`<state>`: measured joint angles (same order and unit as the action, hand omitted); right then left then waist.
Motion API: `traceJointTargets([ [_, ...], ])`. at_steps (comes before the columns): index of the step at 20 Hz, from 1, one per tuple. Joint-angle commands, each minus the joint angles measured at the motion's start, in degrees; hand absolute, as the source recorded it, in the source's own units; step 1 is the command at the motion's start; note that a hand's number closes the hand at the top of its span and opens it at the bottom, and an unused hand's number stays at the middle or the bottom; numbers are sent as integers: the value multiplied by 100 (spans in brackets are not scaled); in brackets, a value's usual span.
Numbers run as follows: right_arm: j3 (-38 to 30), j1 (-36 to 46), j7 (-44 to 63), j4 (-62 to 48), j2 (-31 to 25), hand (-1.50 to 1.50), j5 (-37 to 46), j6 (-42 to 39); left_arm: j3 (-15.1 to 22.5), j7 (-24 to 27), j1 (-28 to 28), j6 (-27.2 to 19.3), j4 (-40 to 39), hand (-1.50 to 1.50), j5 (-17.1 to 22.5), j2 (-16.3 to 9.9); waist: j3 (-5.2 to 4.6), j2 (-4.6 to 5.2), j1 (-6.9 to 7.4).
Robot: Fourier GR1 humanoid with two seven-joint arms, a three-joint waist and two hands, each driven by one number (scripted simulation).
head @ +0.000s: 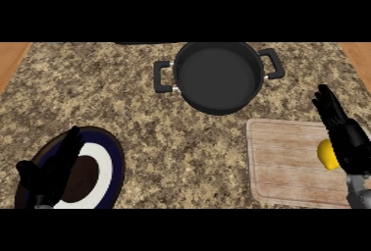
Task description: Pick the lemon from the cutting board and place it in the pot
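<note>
The lemon [328, 154] lies near the right edge of the wooden cutting board [286, 166], touching the right hand [346, 138], whose fingers are straight and open. The black two-handled pot [217, 76] stands beyond the board on bare granite desk [174, 142]. The left hand [51, 174] rests open over a dark-rimmed plate [109, 169].

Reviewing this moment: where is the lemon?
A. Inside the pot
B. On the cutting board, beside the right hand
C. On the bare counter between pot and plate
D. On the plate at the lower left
B. The lemon lies at the right side of the cutting board, partly hidden by the right hand; nothing shows inside the pot.
</note>
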<state>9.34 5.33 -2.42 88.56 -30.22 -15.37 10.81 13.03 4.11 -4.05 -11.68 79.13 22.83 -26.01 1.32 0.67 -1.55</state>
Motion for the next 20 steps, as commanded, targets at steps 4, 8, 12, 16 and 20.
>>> traceJointTargets([
  [4, -458, 397, 366, -222, 51, -150, -1331, -1212, 17, -688, 621, -289, 1125, 0, -92, -8, -118, -74, 200],
  [8, -182, 246, -23, -519, -1775, 150, 1174, -817, 76, -695, 875, -388, 994, 0, -17, 293, -177, -73, 41],
  [12, -971, -715, -2061, -239, -867, -150, 933, 59, -10, -1205, 985, -573, 1297, 0, 41, 236, -114, -118, -77],
  [16, -1362, -1818, -1854, 1169, -1523, -150, 806, -297, 155, -1502, 1271, -951, 1369, 0, -239, 492, -137, -125, -145],
  [20, -1856, -2191, -904, 1276, -2562, -150, 1120, -613, 144, -1558, 1030, -808, 1531, 0, -292, 272, -149, -124, -81],
])
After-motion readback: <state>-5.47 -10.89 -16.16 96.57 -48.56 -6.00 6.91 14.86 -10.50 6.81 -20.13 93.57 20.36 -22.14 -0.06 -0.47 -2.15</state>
